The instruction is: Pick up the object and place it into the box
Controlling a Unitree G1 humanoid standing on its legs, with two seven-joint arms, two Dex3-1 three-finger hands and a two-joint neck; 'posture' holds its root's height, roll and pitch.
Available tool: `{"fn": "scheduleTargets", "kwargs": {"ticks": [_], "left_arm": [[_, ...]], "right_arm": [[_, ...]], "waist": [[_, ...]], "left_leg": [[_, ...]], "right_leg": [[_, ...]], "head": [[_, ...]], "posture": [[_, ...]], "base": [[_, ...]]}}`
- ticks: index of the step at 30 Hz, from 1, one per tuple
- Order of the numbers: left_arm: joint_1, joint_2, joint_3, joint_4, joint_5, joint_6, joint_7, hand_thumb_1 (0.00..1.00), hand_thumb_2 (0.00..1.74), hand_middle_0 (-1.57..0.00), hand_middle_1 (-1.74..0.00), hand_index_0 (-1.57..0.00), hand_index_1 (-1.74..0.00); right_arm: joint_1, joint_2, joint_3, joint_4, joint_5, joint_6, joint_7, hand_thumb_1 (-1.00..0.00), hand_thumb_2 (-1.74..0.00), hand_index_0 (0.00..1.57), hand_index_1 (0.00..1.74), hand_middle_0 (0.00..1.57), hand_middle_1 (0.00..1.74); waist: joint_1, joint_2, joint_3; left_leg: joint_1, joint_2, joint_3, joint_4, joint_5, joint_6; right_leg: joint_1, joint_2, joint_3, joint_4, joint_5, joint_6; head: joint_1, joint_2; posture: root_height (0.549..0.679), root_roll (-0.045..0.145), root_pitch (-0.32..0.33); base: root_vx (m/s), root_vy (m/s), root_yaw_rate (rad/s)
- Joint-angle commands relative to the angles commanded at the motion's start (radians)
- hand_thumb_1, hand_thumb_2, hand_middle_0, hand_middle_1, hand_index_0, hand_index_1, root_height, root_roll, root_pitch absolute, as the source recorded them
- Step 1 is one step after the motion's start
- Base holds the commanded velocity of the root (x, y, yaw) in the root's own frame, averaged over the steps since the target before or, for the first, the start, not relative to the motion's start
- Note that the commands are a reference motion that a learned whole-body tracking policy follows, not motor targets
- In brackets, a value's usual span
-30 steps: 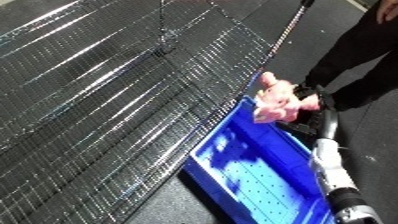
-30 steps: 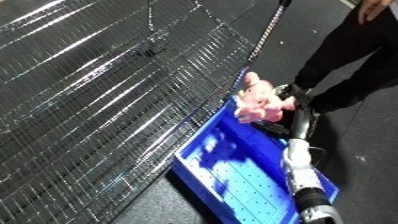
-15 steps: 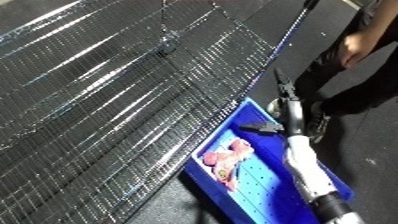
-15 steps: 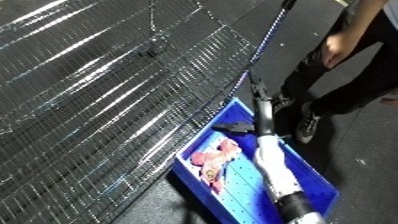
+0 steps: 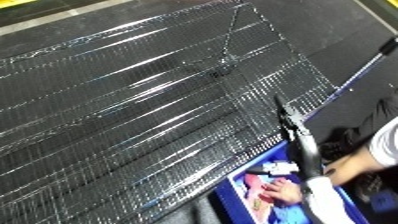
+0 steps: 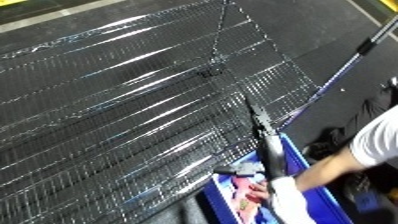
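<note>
The pink object (image 5: 264,189) lies inside the blue bin (image 5: 238,194) at the lower right. My right hand (image 5: 294,131) points away from me over the near edge of the wire mesh table (image 5: 133,110), its black fingers straight and holding nothing. Its white forearm (image 5: 322,202) crosses above the bin. A person's hand (image 5: 286,193) reaches into the bin from the right and touches the pink object. My left hand shows in neither view.
The wire mesh table fills most of both views. A thin metal pole (image 6: 342,70) slants along its right side. Dark floor lies beyond it, with the person standing at the right edge (image 5: 386,145).
My right hand let the pink object go into the bin, then rose out with straight fingers over the mesh edge. A person's hand has come into the bin. The camera has shifted.
</note>
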Motion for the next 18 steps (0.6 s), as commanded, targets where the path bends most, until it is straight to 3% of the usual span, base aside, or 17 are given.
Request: {"fn": "scheduleTargets", "kwargs": {"ticks": [3, 7, 9, 15, 18], "left_arm": [[-0.013, -0.001, -0.008, -0.001, 0.004, -0.001, 0.006, 1.00, 1.74, -1.57, -1.74, -1.57, -1.74], [-0.034, 0.001, -0.022, 0.001, 0.013, -0.003, 0.011, 1.00, 1.74, -1.57, -1.74, -1.57, -1.74], [-0.044, 0.001, -0.028, 0.005, 0.020, -0.002, 0.012, 1.00, 1.74, -1.57, -1.74, -1.57, -1.74], [-0.084, 0.003, -0.041, 0.031, 0.033, -0.003, 0.023, 1.00, 1.74, -1.57, -1.74, -1.57, -1.74], [-0.085, 0.002, -0.040, 0.021, 0.046, -0.001, 0.022, 1.00, 1.74, -1.57, -1.74, -1.57, -1.74]], "right_arm": [[-0.017, 0.005, 0.054, -0.020, 0.002, 0.003, 0.018, 0.00, 0.00, 0.00, 0.00, 0.00, 0.00], [-0.036, 0.011, 0.101, -0.025, 0.003, 0.004, 0.023, 0.00, 0.00, 0.00, 0.00, 0.00, 0.00], [-0.041, 0.013, 0.120, -0.019, 0.001, 0.005, 0.025, 0.00, 0.00, 0.00, 0.00, 0.00, 0.00], [-0.048, 0.020, 0.163, 0.000, 0.002, 0.007, 0.034, 0.00, 0.00, 0.00, 0.00, 0.00, 0.00], [-0.044, 0.020, 0.171, -0.002, -0.002, 0.005, 0.043, 0.00, 0.00, 0.00, 0.00, 0.00, 0.00]], "waist": [[0.015, -0.010, -0.001], [0.028, -0.019, -0.005], [0.033, -0.023, -0.008], [0.044, -0.033, -0.019], [0.047, -0.035, -0.017]], "left_leg": [[-0.006, -0.003, -0.007, -0.002, 0.002, 0.0003], [-0.008, -0.004, -0.012, -0.002, 0.003, 0.0001], [-0.005, -0.004, -0.012, -0.003, 0.002, 0.0003], [0.006, -0.006, -0.016, -0.006, -0.003, 0.0008], [0.005, -0.006, -0.018, 0.001, -0.006, 0.0009]], "right_leg": [[0.001, -0.0027, -0.007, -0.001, 0.000, -0.0002], [0.005, -0.0048, -0.013, -0.001, 0.001, 0.0011], [0.011, -0.0059, -0.016, -0.002, 0.000, 0.0015], [0.023, -0.0100, -0.024, -0.004, -0.002, 0.0039], [0.022, -0.0102, -0.024, 0.003, -0.005, 0.0032]], "head": [[-0.116, 0.025], [-0.184, 0.015], [-0.244, 0.059], [-0.288, 0.061], [-0.292, 0.050]], "posture": [[0.649, 0.052, -0.098], [0.649, 0.051, -0.097], [0.650, 0.051, -0.098], [0.650, 0.049, -0.101], [0.649, 0.048, -0.104]], "base": [[0.001, -0.001, 0.079], [0.001, 0.013, 0.056], [0.010, 0.025, 0.029], [0.014, 0.014, 0.037], [-0.001, 0.004, 0.003]]}}
